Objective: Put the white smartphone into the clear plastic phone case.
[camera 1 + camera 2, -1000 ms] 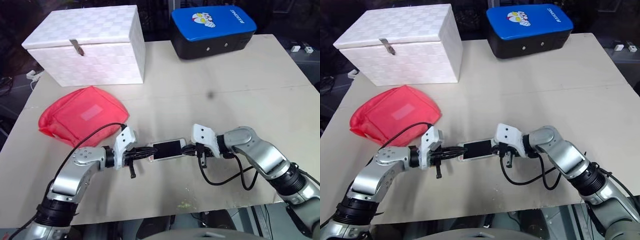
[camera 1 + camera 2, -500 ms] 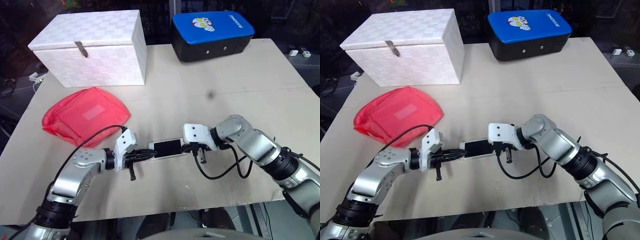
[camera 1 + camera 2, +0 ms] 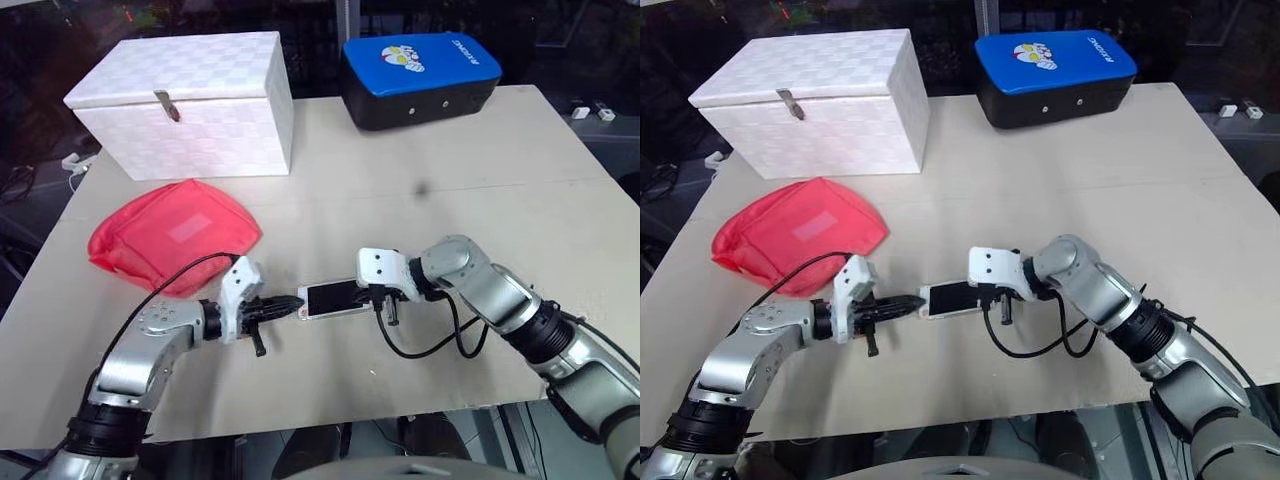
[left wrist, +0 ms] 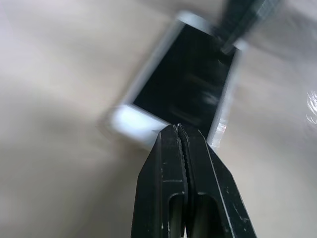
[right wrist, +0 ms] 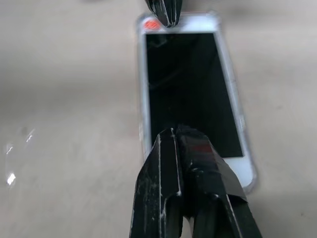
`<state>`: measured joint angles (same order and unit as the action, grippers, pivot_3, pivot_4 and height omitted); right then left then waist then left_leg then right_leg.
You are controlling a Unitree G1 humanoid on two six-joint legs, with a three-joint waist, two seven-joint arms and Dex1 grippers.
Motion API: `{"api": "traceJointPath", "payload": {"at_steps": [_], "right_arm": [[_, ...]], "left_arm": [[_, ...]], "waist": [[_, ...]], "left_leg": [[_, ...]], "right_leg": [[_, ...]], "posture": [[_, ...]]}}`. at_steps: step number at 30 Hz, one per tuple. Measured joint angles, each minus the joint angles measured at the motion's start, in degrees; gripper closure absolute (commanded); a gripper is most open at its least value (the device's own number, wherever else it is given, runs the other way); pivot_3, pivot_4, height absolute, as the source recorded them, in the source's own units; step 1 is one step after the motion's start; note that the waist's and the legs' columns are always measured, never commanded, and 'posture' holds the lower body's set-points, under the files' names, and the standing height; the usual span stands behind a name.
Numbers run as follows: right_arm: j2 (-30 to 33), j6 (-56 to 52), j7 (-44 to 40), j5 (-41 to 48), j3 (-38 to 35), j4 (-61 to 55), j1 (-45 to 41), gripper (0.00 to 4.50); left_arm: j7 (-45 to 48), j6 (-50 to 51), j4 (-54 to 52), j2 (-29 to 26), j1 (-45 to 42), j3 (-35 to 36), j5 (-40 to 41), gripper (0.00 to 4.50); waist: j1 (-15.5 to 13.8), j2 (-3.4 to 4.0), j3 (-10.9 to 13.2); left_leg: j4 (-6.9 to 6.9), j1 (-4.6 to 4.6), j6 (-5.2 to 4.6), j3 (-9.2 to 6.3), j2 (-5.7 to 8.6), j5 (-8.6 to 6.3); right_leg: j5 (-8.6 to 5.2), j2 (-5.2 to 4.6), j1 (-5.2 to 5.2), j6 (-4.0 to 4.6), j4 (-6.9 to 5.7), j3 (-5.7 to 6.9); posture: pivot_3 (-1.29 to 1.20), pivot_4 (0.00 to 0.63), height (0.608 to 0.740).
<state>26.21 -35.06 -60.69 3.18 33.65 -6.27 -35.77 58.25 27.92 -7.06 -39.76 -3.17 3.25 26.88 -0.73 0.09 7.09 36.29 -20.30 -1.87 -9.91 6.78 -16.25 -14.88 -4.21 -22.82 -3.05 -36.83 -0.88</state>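
Head cam, L eye: white smartphone (image 3: pixel 334 298) lies flat, screen up, near the front-middle of the table (image 3: pixel 480 200). Left gripper (image 3: pixel 296 304) comes in from the robot's left w/ tips at the phone's left end. Right gripper (image 3: pixel 372 294) is at the phone's right end, fingers mostly hidden under its white wrist housing. Neither lifts the phone. Red pouch (image 3: pixel 172 234) sits behind the left arm. White box (image 3: pixel 185 105) is at back left, and a blue-topped case (image 3: pixel 420 65) at back centre-right. Black cable (image 3: pixel 430 345) loops on the table under the right arm.

Head cam, R eye: same layout, phone betw. the two grippers, one at each short end.

L wrist cam: left gripper's black fingers (image 4: pixel 171 183) are pressed together, nothing betw. them, tips at the phone's near short end. View is blurred, so contact is prob. there but can't confirm. Other gripper's dark tip shows at the far end.

R wrist cam: right gripper's fingers (image 5: pixel 171 183) are closed flat against each other, tips over the near end of the black screen, gripping nothing. A thin shiny rim w/ rounded corners runs round the phone: the clear plastic phone case (image 5: pixel 251 176), w/ the phone apparently lying in it. Left gripper's tip touches the far end.
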Motion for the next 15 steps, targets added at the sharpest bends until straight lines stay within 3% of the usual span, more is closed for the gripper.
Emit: {"api": "traceJointPath", "payload": {"at_steps": [6,15], "right_arm": [[-0.77,-3.26,3.67,4.35,-7.41,-5.26,4.68,4.50],[4.66,-10.00,7.17,7.38,-13.15,-18.11,5.75,4.50]], "left_arm": [[-1.70,3.75,1.44,-0.23,-1.96,6.81,4.84,4.48],[0.30,1.34,-0.24,-1.85,0.26,2.33,0.99,4.48]], "waist": [[0.29,-0.15,0.42],[1.45,-0.13,0.84]], "left_leg": [[0.20,-0.95,0.03,0.02,0.01,0.02],[0.18,-1.02,0.03,0.02,0.02,0.01]], "right_leg": [[0.05,-0.01,-0.88,0.06,-0.18,-0.01],[0.05,-0.04,-0.89,0.06,-0.07,0.01]], "posture": [[0.00,0.150,0.740],[0.00,0.150,0.740]]}}
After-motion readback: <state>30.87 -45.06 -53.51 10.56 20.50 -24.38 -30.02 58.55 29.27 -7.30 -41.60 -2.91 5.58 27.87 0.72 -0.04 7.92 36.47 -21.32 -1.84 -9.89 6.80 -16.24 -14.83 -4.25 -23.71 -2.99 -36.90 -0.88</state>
